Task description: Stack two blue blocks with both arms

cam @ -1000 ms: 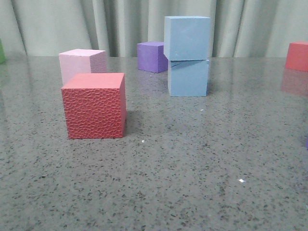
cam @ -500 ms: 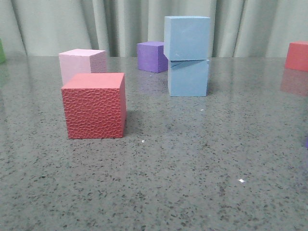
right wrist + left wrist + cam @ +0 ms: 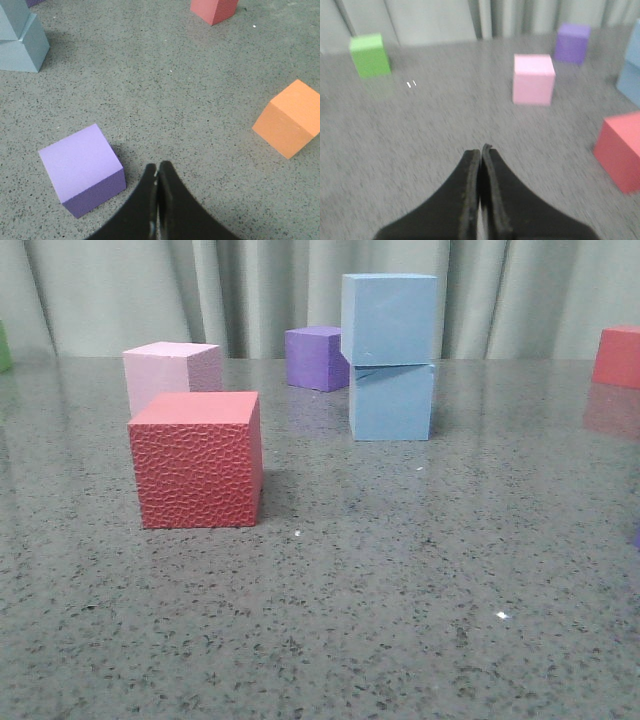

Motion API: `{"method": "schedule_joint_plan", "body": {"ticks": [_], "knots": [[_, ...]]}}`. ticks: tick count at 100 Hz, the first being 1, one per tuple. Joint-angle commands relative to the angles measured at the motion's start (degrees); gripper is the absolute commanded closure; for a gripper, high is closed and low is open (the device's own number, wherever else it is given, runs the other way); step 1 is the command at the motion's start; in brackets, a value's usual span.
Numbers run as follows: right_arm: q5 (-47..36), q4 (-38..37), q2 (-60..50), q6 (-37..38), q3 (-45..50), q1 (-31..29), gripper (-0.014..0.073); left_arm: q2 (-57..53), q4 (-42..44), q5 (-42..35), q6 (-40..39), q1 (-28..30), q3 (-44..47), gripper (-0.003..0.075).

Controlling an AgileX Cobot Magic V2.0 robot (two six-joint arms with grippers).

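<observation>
Two light blue blocks stand stacked at the back middle of the table: the upper block (image 3: 389, 318) rests on the lower block (image 3: 391, 401), slightly offset. The stack also shows in the right wrist view (image 3: 20, 37) and its edge in the left wrist view (image 3: 631, 70). Neither arm shows in the front view. My left gripper (image 3: 481, 152) is shut and empty above bare table. My right gripper (image 3: 157, 169) is shut and empty, beside a light purple cube (image 3: 82, 169), far from the stack.
A red pebble-textured cube (image 3: 197, 459) stands front left, a pink cube (image 3: 170, 372) behind it, a dark purple cube (image 3: 317, 357) left of the stack. A red cube (image 3: 618, 356) is far right. A green cube (image 3: 369, 55) and an orange cube (image 3: 289, 119) show in the wrist views.
</observation>
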Motion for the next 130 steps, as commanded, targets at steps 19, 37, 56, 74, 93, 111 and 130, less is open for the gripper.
{"method": "schedule_joint_plan", "body": {"ticks": [19, 37, 56, 74, 93, 111, 130], "knots": [[-4.19, -0.89, 0.35, -0.48, -1.25, -0.32, 0.0662, -6.74, 0.2, -26.49, -0.5, 0.0, 12.75, 0.0739], [-4.19, -0.89, 0.35, -0.48, -1.25, -0.32, 0.0662, -10.86, 2.08, -30.41, -1.79, 0.0, 20.65, 0.0739], [-4.19, -0.89, 0.35, -0.48, -1.25, -0.32, 0.0662, -13.43, 6.11, -30.56, -6.98, 0.0, 25.73, 0.0739], [-4.19, -0.89, 0.35, -0.48, -1.25, -0.32, 0.0662, -15.89, 6.16, -32.78, -7.89, 0.0, 29.46, 0.0739], [-4.19, -0.89, 0.35, -0.48, -1.25, -0.32, 0.0662, -16.62, 7.27, -32.77, -7.98, -0.23, 30.52, 0.0739], [-4.19, -0.89, 0.35, -0.48, -1.25, -0.32, 0.0662, -16.62, 9.12, -33.51, -7.98, -2.13, 30.52, 0.0739], [-4.19, -0.89, 0.35, -0.48, -1.25, -0.32, 0.0662, -16.62, 9.12, -33.51, -7.98, -2.88, 30.52, 0.0739]]}}
